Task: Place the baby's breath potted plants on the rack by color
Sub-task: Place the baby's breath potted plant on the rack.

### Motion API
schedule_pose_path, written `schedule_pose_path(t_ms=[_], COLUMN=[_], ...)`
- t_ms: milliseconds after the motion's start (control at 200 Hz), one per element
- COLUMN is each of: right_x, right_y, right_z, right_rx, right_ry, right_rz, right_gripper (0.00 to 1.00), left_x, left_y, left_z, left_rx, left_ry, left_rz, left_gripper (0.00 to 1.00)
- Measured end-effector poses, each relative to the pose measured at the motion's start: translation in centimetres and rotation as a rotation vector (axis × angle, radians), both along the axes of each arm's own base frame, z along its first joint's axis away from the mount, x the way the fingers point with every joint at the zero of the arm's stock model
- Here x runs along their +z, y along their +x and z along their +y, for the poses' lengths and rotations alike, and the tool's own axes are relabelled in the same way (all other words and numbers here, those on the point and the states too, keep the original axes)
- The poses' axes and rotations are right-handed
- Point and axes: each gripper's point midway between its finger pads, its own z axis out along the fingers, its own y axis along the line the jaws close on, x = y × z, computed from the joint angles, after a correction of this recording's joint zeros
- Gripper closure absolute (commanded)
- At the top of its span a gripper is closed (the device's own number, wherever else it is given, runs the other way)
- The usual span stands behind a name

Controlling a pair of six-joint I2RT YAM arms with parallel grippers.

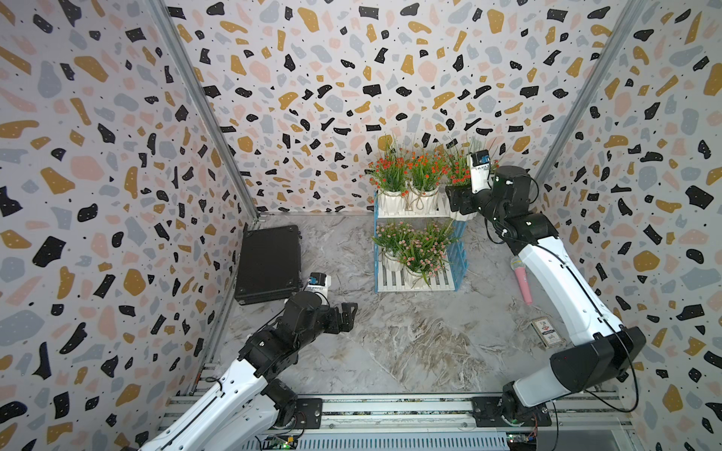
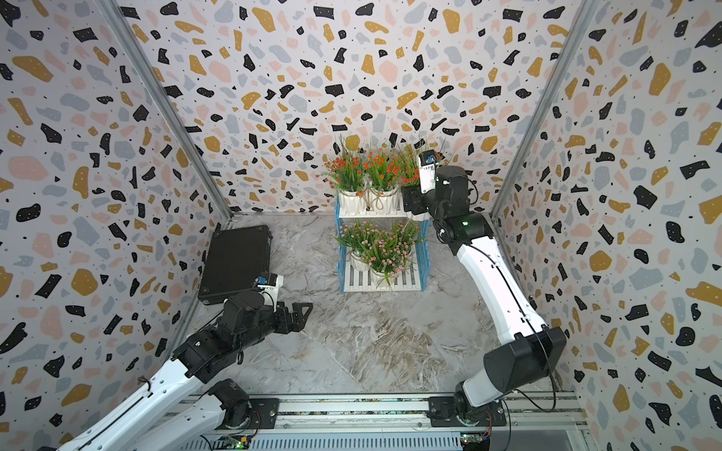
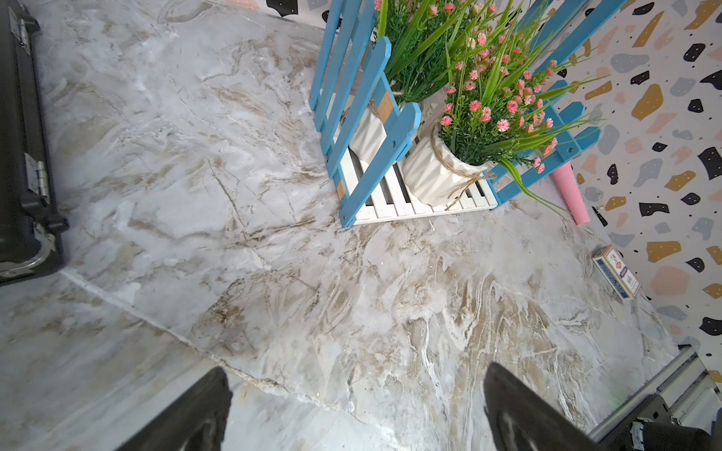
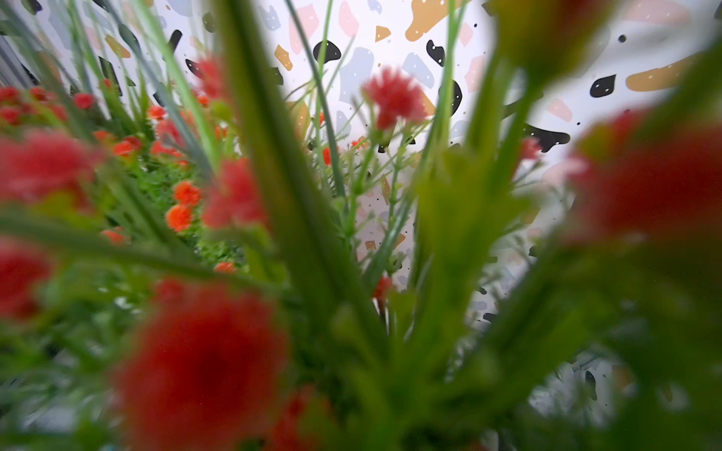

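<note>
Top views, upper shelf: two red plants (image 1: 390, 173) stand upright on the rack (image 1: 458, 254); third red plant (image 1: 456, 168) at its right end.
Top views, lower shelf: pink plants (image 1: 420, 250) crowded together.
Right claw (image 1: 459, 201): at the third red plant's pot; cannot tell whether it grips.
Left wrist, left claw (image 3: 357, 375): wide apart, empty, above the counter (image 3: 234, 195); black case (image 3: 23, 175) and card box (image 3: 617, 271) off to the sides.
Right wrist: third red plant (image 4: 203, 359) blurred, close up.

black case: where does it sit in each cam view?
Top view: black case mid-left, by the wall.
Top view: mid-left too, by the wall.
Left wrist: only its hinged edge, at the picture's left border.
Right wrist: not in it.
Shared landmark: the rack, absent only from right wrist.
</note>
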Motion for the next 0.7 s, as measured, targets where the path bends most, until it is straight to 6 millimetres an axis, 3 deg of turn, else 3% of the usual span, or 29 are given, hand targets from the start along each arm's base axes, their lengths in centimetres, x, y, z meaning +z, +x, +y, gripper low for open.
schedule_pose_path(t_ms=[240, 365, 591, 701], right_x=[-1.5, -2.1, -1.4, -2.2], right_y=[4.0, 4.7, 5.2, 5.7], right_z=[0.8, 1.1, 1.1, 1.0], right_rx=[0.017, 0.025, 0.026, 0.020], right_ry=[-0.003, -0.002, 0.006, 0.011], right_rz=[0.016, 0.022, -0.023, -0.035], right_gripper=[0.29, 0.29, 0.29, 0.28], left_x=[0.0, 0.2, 0.3, 0.3], left_y=[0.0, 0.0, 0.0, 0.0], left_z=[0.0, 0.0, 0.0, 0.0], left_rx=[-0.006, -0.007, -0.007, -0.007], left_ry=[0.008, 0.008, 0.005, 0.005], left_rz=[-0.005, -0.010, -0.013, -0.014], left_gripper=[0.01, 0.01, 0.01, 0.01])
